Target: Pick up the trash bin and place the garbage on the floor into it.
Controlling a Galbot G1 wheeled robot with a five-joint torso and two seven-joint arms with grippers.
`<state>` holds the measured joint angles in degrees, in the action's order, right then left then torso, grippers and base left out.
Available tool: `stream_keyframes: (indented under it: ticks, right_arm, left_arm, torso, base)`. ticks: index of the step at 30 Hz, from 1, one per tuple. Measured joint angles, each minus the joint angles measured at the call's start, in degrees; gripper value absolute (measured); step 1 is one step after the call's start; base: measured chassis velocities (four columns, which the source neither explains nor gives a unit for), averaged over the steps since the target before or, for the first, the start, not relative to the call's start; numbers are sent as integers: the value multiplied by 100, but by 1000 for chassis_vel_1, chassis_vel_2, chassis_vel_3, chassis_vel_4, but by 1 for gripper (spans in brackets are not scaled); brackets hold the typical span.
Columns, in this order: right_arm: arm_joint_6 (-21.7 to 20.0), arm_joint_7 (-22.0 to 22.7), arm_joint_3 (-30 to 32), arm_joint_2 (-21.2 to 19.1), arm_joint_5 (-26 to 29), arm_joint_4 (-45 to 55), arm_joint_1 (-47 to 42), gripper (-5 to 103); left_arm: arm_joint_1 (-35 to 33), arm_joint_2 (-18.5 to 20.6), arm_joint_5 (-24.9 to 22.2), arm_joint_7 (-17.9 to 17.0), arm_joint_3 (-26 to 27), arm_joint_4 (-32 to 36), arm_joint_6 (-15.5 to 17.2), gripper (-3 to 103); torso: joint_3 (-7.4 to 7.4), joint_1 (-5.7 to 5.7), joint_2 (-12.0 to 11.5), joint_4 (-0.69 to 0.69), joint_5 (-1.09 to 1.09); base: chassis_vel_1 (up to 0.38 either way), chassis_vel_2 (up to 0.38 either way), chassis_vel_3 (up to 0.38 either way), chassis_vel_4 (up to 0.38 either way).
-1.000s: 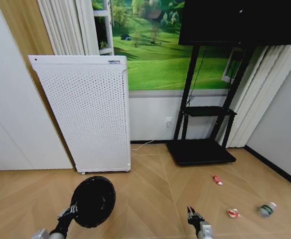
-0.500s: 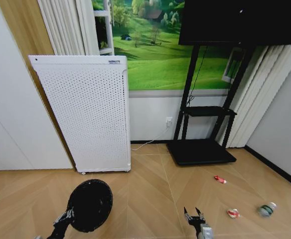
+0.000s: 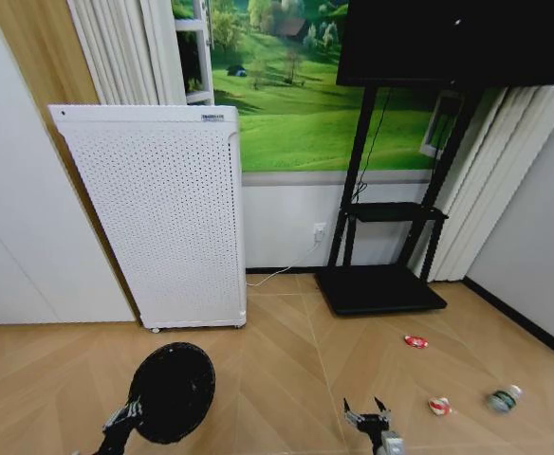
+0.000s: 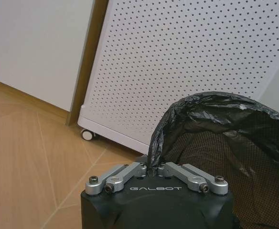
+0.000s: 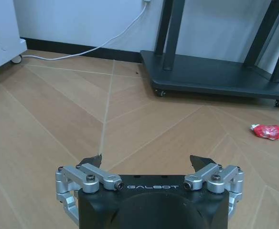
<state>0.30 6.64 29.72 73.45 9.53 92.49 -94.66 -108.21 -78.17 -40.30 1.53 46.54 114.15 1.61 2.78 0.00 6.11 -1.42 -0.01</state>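
— Bin status? Where is the trash bin held now?

— It is carried low at the robot's left, its bagged rim pinched between the closed fingers of the left gripper. The white perforated appliance is seen just behind it. Against the picture of a second ago, the bin has been drawn a little lower and nearer the robot.

— And the other arm?

— The right gripper is held low above the floor, jaws spread wide and nothing between them. A second ago those fingers were drawn together — they have since been opened, which is judged to be preparation for a pick.

— Has the garbage been touched?

— No. All three pieces lie on the parquet to the robot's right: a red wrapper in front of the black stand, a second red-and-white piece nearer, and the small bottle farthest right. They sit slightly shifted in the head view, but the whole picture has shifted with them, so camera motion is inferred. Collection is judged not yet begun.
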Motion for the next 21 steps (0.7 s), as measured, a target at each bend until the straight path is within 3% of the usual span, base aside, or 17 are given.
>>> stream_keyframes:
  ticks: [13, 21]
  right_arm:
    - [43, 24, -4, -3, -1, -80, 49, 100]
    - [82, 55, -6, -16, -11, -134, 104, 100]
  left_arm:
    - [-2, -6, -42, -7, 3, -25, 18, 4]
    - [6, -1, -418, -110, -19, 21, 206, 4]
  torso:
    - [0, 0, 0, 0, 0]
    - [1, 0, 1, -1, 2]
  base:
    - [-237, -231, 233, 245]
    - [-244, -252, 243, 246]
